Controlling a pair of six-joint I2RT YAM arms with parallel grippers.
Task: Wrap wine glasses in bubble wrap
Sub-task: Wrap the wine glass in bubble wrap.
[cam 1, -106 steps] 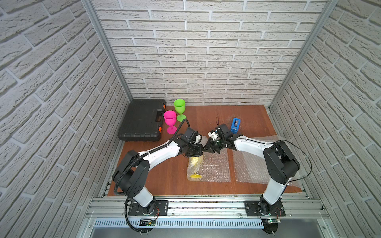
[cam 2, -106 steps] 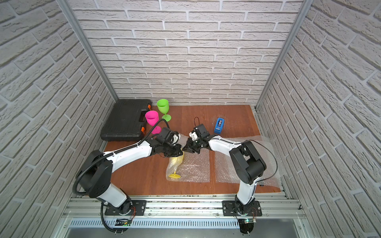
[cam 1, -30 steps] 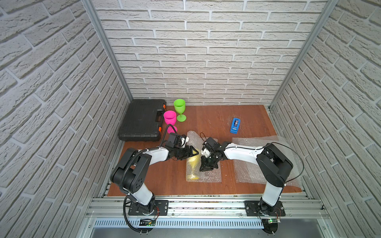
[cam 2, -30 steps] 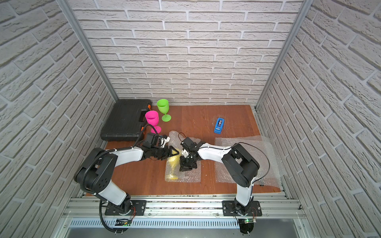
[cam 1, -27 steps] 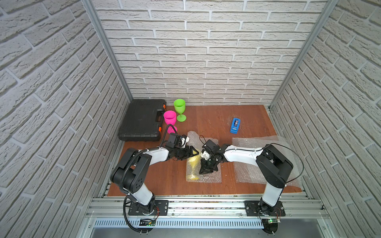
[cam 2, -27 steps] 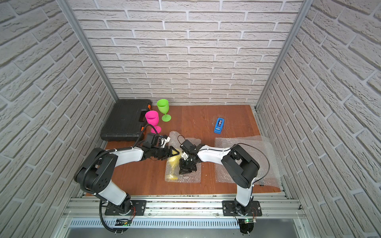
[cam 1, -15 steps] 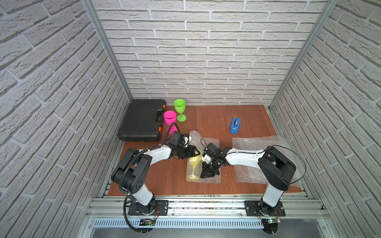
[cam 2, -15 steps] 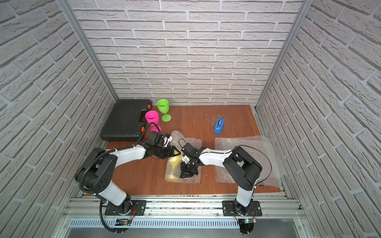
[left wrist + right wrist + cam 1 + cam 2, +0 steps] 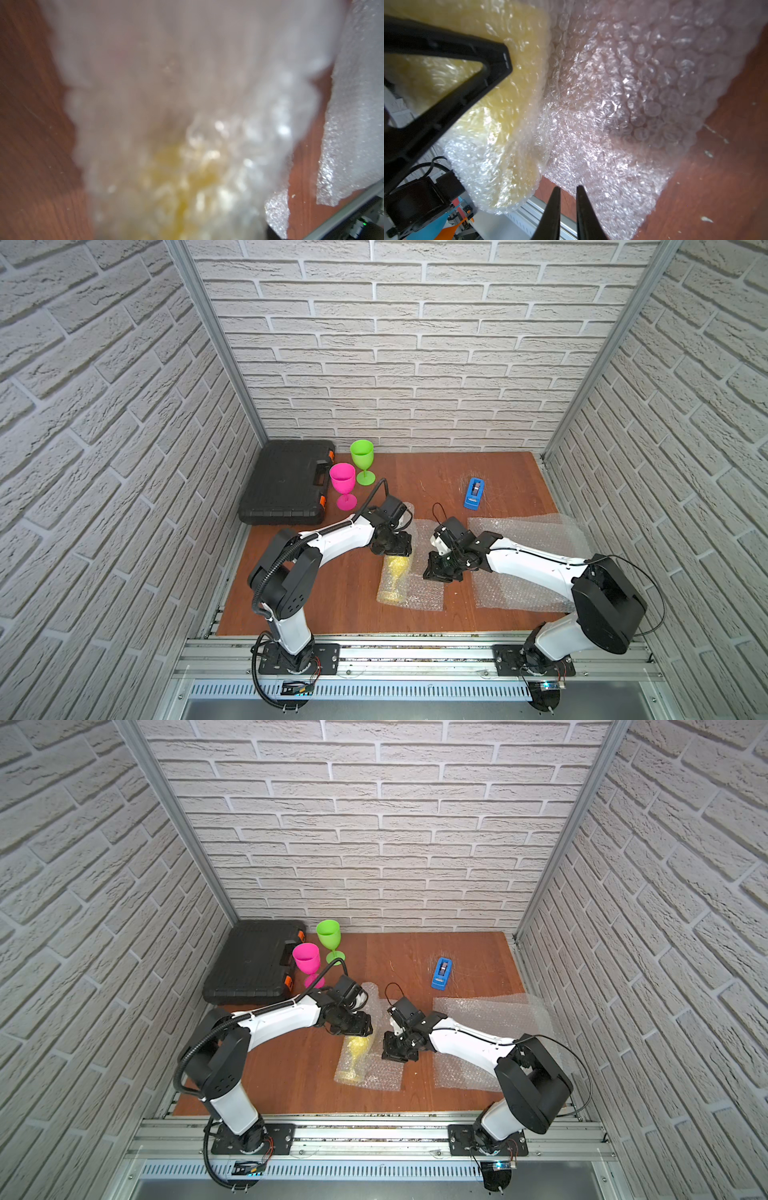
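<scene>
Yellow plastic shows through a skin of bubbles: the yellow goblet lies on its side on the wooden table, tucked into the folded edge of a bubble wrap sheet. Its long axis runs from the back wall toward the front rail, bowl far and round foot near. The left gripper sits on the bowl end, so the left arm is the nearer one. The right gripper hangs low just beside the goblet, over the flat spare part of the sheet, and from it the goblet lies sideways, toward the left arm. By that layout, the next fold would have to travel across the stem, not along it, with the spare flap drawn over from the right arm's side. Both top views give this layout but not the jaws. The right wrist view shows the right gripper's tips a narrow slit apart with nothing between them, aimed at the sheet's edge, and one black finger of the left gripper laid on the wrapped bowl. Its partner is hidden, so whether that claw clamps the bowl cannot be told. The left wrist view is fogged by wrap close to the lens and gives only a yellow blur. The pink goblet and green goblet stand bare and upright, close together at the back.
</scene>
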